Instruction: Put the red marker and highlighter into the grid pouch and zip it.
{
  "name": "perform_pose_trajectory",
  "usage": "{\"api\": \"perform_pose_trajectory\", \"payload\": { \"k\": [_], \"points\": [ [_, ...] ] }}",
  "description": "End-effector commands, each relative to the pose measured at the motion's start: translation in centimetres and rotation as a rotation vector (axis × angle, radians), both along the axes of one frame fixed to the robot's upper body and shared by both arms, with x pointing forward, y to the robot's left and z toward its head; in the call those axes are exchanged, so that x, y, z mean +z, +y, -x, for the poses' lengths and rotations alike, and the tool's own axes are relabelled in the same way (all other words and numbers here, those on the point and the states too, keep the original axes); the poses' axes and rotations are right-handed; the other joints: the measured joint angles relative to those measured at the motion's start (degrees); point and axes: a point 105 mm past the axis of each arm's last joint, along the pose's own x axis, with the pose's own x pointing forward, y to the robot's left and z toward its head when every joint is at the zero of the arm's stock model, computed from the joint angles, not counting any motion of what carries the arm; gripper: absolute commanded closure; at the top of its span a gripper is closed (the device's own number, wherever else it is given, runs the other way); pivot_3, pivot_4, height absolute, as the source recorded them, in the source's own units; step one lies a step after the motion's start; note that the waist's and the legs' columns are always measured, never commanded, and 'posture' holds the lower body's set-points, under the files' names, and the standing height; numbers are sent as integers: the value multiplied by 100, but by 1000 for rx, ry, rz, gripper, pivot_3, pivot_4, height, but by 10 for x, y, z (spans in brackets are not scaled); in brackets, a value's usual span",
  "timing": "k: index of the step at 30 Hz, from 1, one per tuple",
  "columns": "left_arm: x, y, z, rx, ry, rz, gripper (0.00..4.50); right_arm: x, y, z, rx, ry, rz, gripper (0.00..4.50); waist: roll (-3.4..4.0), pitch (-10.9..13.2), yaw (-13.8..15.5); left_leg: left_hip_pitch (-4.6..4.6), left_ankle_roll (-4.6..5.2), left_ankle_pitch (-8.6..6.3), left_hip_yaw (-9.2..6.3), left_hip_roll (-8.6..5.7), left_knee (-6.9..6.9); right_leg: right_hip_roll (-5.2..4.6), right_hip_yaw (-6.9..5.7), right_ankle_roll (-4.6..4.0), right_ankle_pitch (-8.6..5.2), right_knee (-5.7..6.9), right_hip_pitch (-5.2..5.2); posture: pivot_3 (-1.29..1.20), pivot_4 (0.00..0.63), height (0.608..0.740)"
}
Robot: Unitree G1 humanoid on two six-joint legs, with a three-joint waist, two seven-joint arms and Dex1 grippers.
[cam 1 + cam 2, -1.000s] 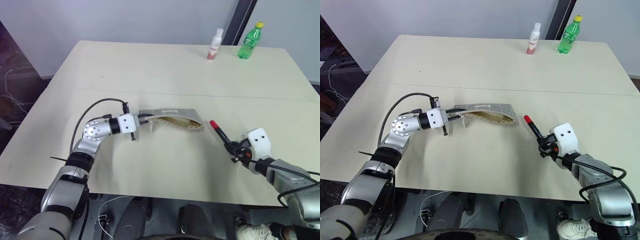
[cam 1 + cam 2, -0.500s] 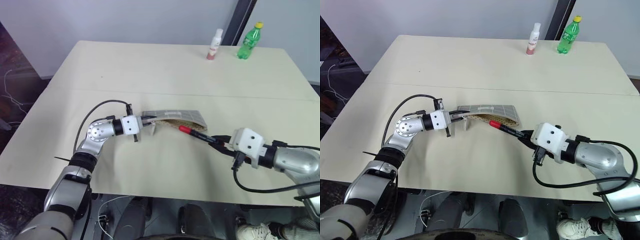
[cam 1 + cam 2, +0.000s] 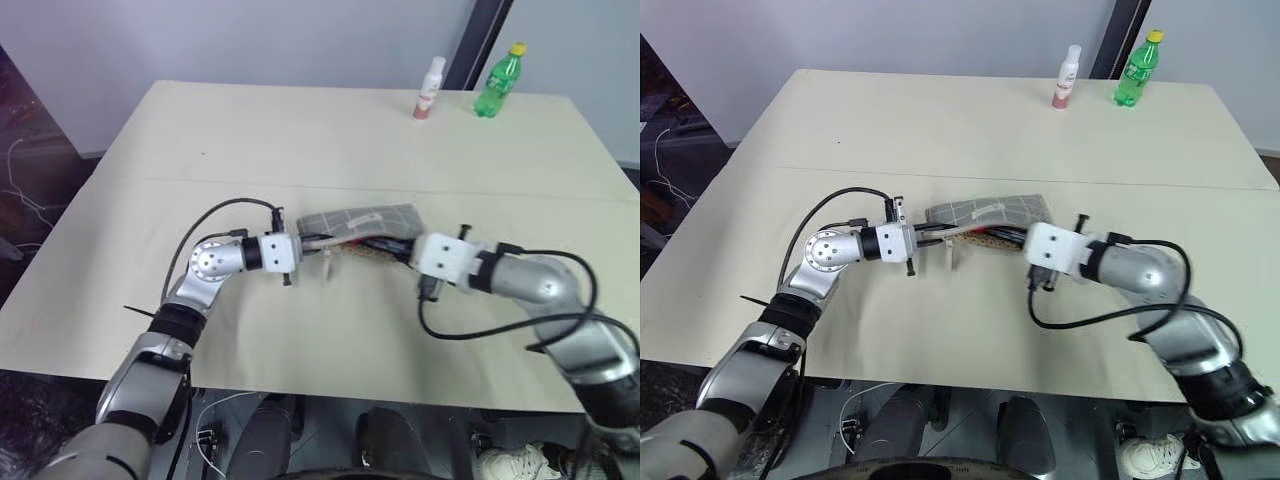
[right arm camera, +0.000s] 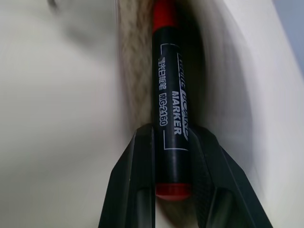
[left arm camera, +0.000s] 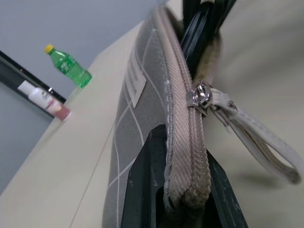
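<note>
Bare office or lab: beige table [image 3: 300,140] (grey wall [image 3: 250,40] behind).

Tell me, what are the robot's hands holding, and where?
The right gripper holds the red marker near its back end. The left gripper pinches the grey pouch by its zipper-edge end.

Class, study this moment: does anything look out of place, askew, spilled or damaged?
Nothing spilled or damaged. The grid pouch is lifted off flat, pinched at one end by the left gripper, while the right gripper feeds the red marker into its opening. That tilt looks deliberate.
</note>
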Motion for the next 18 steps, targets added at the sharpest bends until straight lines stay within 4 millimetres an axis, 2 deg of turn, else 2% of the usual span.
{"api": "perform_pose_trajectory", "payload": {
  "k": [1,5,8,10,12,14,16,18],
  "points": [
    [8,-5,3,-27,-33,-1,4500,13,14,-2,29,-60,-15,4093,0,0,-1,-1,0,0,0,0,0,1,0,0,0,0,-1,0,150,740],
    [6,1,-1,-5,-12,-8,4500,21,25,-3,62,-87,-23,4093,0,0,-5,1,-1,1,0,0,1,7,-1,0,0,5,0,0,150,740],
    [9,0,0,-10,-5,10,4500,11,28,-4,104,-88,32,4093,0,0,-5,3,-2,1,0,0,2,9,0,0,1,6,1,0,150,740],
    [11,-1,0,-14,-5,12,4500,10,24,-8,101,-88,56,3066,0,0,-2,2,-2,2,0,-2,2,10,0,0,1,6,1,0,150,740],
    [12,2,-2,-5,2,14,4500,15,19,-8,84,-99,40,2245,0,0,-2,2,-2,2,0,-3,1,9,0,0,0,6,0,0,150,740],
    [12,4,-3,5,5,14,4500,19,16,-6,78,-103,19,1145,0,0,-6,1,-2,2,0,-3,1,9,-1,0,1,6,0,0,150,740],
    [9,8,-4,17,19,13,4500,30,13,6,81,-63,-93,159,0,0,3,2,-2,2,0,-2,1,9,0,1,1,6,1,0,150,740],
    [7,9,-3,25,30,19,4500,38,12,24,122,-18,-170,159,0,0,17,0,-2,2,-2,-3,2,8,-3,1,1,5,3,0,150,740]
  ]
}}
